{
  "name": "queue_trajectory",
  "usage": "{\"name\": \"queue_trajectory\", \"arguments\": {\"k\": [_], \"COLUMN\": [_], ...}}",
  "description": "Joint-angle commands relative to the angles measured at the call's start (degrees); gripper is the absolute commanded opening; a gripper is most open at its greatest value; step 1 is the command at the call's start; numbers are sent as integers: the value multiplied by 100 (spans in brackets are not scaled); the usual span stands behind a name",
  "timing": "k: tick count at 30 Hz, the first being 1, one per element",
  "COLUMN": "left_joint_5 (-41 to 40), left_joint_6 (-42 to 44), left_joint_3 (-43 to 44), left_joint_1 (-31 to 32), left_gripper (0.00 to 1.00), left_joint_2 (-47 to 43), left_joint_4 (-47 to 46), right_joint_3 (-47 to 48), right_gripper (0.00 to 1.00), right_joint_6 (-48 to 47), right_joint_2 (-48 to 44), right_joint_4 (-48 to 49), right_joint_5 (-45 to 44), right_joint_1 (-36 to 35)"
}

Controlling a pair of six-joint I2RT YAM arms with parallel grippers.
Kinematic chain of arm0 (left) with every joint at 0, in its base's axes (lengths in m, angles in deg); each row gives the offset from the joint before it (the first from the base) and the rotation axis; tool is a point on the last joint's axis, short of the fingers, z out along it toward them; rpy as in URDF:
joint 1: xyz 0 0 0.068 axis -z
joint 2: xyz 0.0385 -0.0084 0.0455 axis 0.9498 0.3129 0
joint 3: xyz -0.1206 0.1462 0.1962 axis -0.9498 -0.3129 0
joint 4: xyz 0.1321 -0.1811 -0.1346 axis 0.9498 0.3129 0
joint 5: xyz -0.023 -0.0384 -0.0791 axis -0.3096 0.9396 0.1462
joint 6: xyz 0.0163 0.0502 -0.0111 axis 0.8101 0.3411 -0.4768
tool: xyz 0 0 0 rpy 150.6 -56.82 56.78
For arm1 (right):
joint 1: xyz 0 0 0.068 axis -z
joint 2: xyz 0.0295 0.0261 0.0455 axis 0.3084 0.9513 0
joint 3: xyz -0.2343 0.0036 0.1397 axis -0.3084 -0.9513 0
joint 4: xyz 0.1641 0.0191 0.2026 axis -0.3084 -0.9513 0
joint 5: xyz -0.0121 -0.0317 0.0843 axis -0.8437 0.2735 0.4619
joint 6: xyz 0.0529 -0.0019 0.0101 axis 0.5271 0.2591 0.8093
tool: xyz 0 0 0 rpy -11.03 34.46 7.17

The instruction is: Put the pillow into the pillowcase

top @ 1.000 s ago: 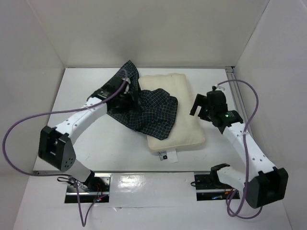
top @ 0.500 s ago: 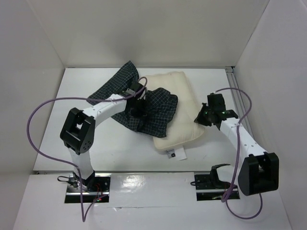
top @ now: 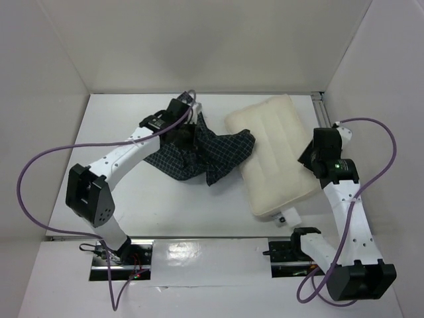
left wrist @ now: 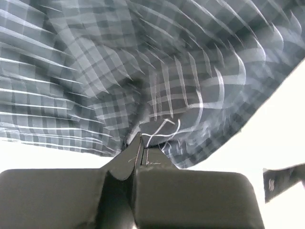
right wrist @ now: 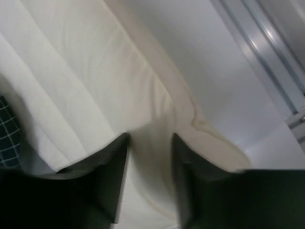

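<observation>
pillow (top: 275, 156): cream, faint quilted lines, centre-right | pillowcase (top: 199, 152): dark navy-green, thin white grid check, centre-left | cable (top: 19, 184): purple | left arm (top: 119, 156): white, black joints | table (top: 146, 205): white

Robot lab test booth
Plain white panels (top: 212, 46) wall the desk (top: 165, 205); arm bases (top: 121, 257) bolted at its near edge.

A metal rail (top: 321, 106) ran along the white table's (top: 152, 205) right edge, and a shiny plate (top: 199, 255) lay at its near edge.
</observation>
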Motion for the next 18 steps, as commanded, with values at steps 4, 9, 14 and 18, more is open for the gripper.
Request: {"name": "queue_trajectory", "arguments": {"k": [4,9,14,18], "left_joint_5": [-35,-890,-592,-732], "left_joint_6": [690,410,-363,-1127], "left_joint_3": [131,79,-683,-1212], "left_joint_1": [1162,568,-1013,-1612], "left_gripper": [67,100,100,100], "left_joint_2": [16,-291,-353,-116], "left_joint_4": [777,1060,849,550], "right_joint_3": [591,697,646,207], "right_gripper": [85,88,97,98], "right_joint_6": [-206,-381,-128,154], "right_joint_2": [54,615,1344,1486], "right_joint_4": [361,1266,1338,1724], "right_joint_5": [211,1698,1313,1312], "right_joint_1": [23,-643,-2076,-3077]}}
